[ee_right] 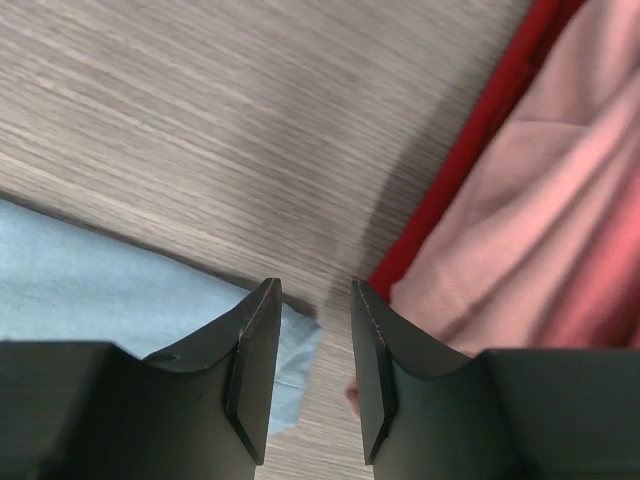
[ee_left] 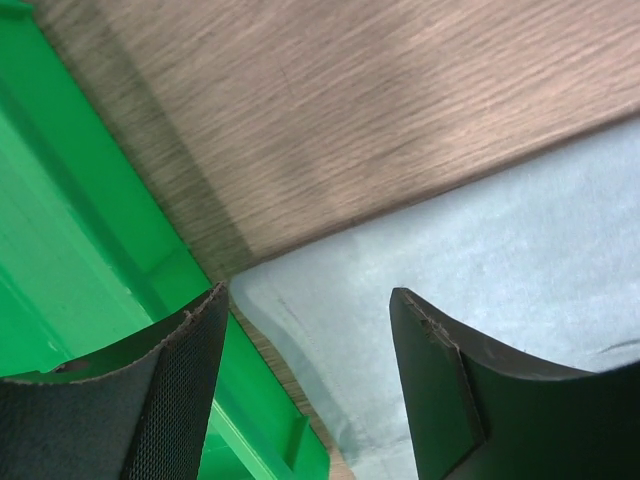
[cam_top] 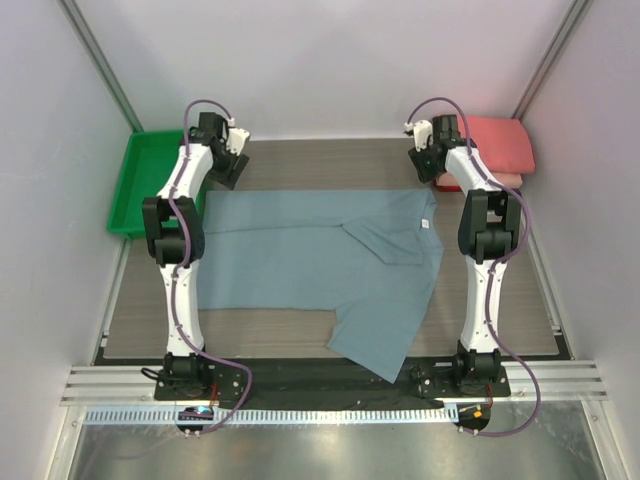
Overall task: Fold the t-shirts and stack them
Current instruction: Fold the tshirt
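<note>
The dusty blue-grey t-shirt (cam_top: 320,260) lies spread on the table, one part folded over near its white neck label (cam_top: 428,222). Folded coral-pink shirts (cam_top: 500,145) are stacked at the back right. My left gripper (cam_top: 228,165) is open and empty above the shirt's back-left corner (ee_left: 420,270), which lies between the fingers in the left wrist view. My right gripper (cam_top: 425,160) is open and empty above the shirt's back-right corner (ee_right: 100,290), between it and the pink stack (ee_right: 560,230). In the wrist views the left gripper (ee_left: 308,293) and right gripper (ee_right: 314,285) hold nothing.
A green plastic tray (cam_top: 140,180) stands at the back left, its rim (ee_left: 60,250) right beside the shirt corner and under my left finger. A red tray edge (ee_right: 480,150) shows under the pink shirt. Grey walls enclose the wood-grain table (cam_top: 330,160).
</note>
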`<state>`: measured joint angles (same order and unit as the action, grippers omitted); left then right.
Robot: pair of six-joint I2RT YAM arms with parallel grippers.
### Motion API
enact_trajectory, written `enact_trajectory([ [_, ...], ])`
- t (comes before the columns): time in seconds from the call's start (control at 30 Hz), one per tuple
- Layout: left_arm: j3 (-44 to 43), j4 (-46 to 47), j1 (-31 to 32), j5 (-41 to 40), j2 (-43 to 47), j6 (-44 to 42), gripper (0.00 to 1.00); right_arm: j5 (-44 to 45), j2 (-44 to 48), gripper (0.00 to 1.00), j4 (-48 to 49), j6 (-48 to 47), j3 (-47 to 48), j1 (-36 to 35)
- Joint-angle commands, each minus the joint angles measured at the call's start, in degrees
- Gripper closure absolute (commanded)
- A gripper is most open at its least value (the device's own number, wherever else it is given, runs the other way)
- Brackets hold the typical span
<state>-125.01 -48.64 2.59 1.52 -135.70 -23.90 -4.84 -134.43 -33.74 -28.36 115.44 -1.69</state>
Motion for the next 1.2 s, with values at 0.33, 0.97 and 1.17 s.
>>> enact_trajectory([
  [0.33,-1.99,-1.54,-1.45,0.59,-1.85,0.08,0.33,-2.45,2.15,0.6,-2.83,-0.38,0.14,0.99],
  [0.97,-2.78,-0.05,-1.8,-2.64,-3.78,-0.18,0.33,-3.15,0.05,0.61,-4.41,-0.29,-1.71,3.28],
  [1.17,-2.78,0.83,-1.89,-4.42,-3.43,-0.27,0.33,-6.14,-1.88,0.65,-6.25,-0.12,-1.0,3.63],
])
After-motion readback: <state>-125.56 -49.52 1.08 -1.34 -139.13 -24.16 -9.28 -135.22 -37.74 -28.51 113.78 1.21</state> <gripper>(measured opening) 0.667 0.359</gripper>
